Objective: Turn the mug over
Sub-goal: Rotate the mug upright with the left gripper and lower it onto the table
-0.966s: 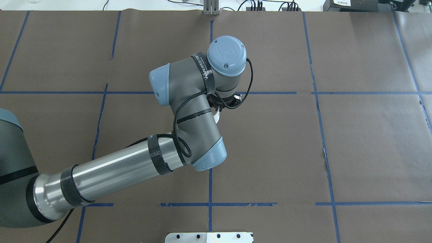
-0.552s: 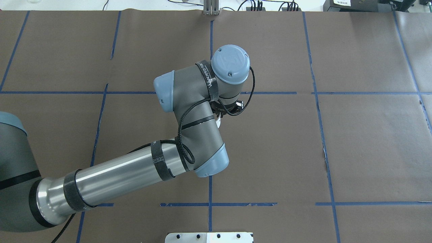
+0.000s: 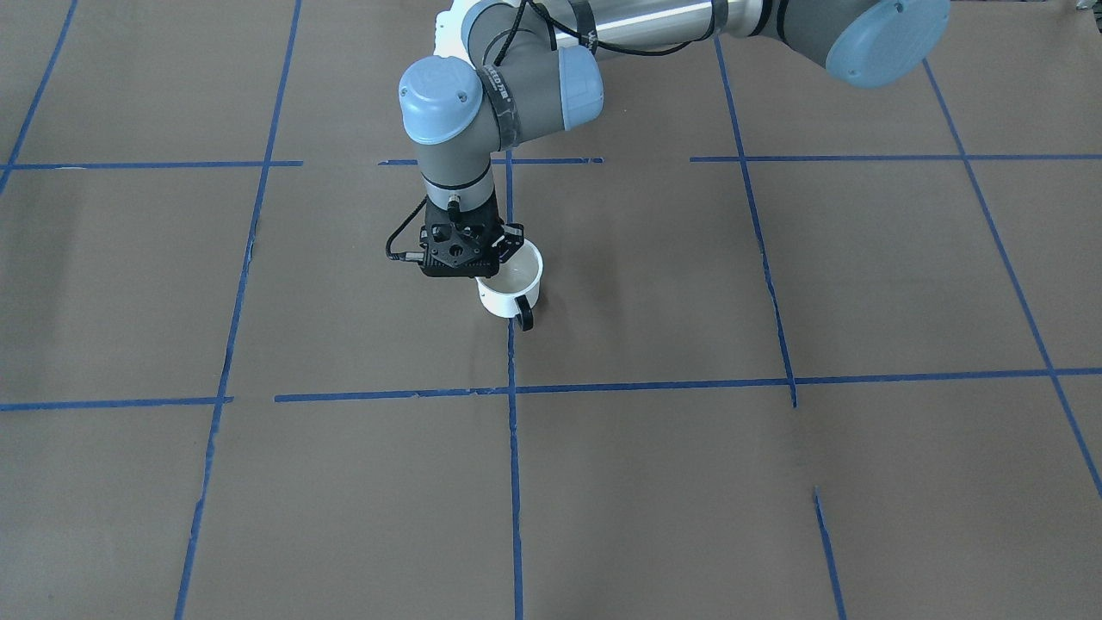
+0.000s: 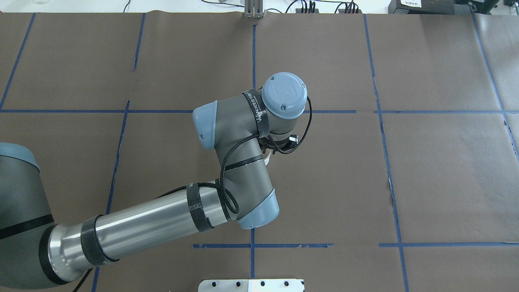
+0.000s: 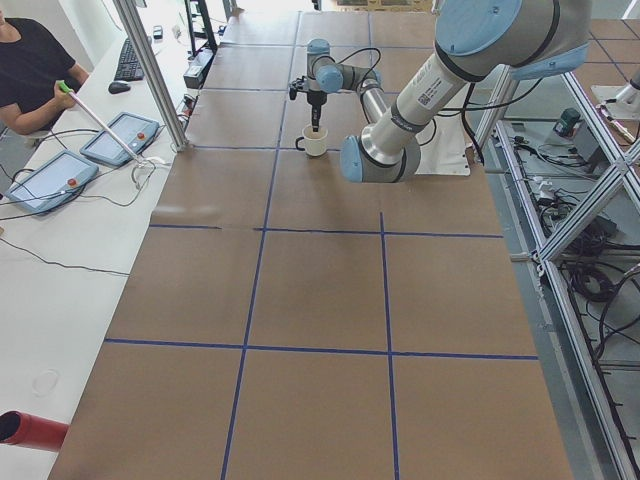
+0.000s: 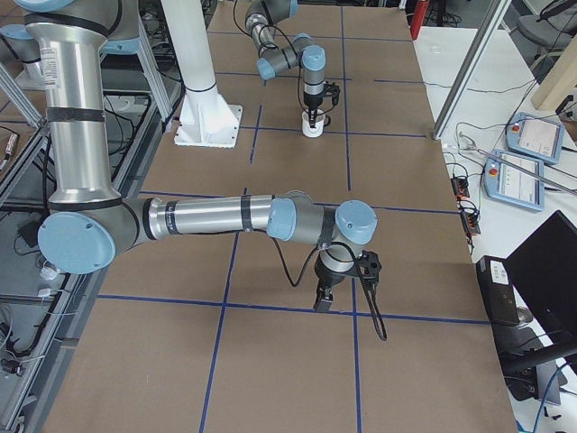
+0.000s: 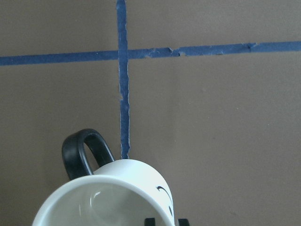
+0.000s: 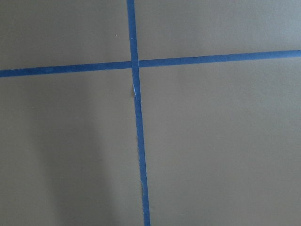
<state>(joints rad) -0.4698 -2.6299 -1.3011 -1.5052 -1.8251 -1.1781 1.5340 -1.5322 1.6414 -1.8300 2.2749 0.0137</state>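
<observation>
The white mug (image 3: 506, 303) stands mouth up near the table's middle, its black handle (image 3: 524, 316) toward the operators' side. My left gripper (image 3: 487, 275) points straight down and is opening at the mug's wall. In the left wrist view the mug (image 7: 127, 188) fills the bottom edge. There one fingertip (image 7: 149, 221) is at the rim and the other outside the wall. In the overhead view only a white sliver of the mug (image 4: 267, 159) shows under the wrist. My right gripper (image 6: 322, 305) hangs low over bare table, far from the mug (image 6: 313, 129); I cannot tell if it is open.
Brown paper with blue tape lines (image 3: 510, 389) covers the table. A white mounting plate (image 4: 251, 285) sits at the robot's edge. An operator (image 5: 30, 60) and control tablets (image 5: 120, 140) are at the far side, and a red cylinder (image 5: 30, 430) lies at the table's end.
My left wrist has moved toward the robot's side and slightly right. The white sliver of mug has moved along with it under the gripper.
</observation>
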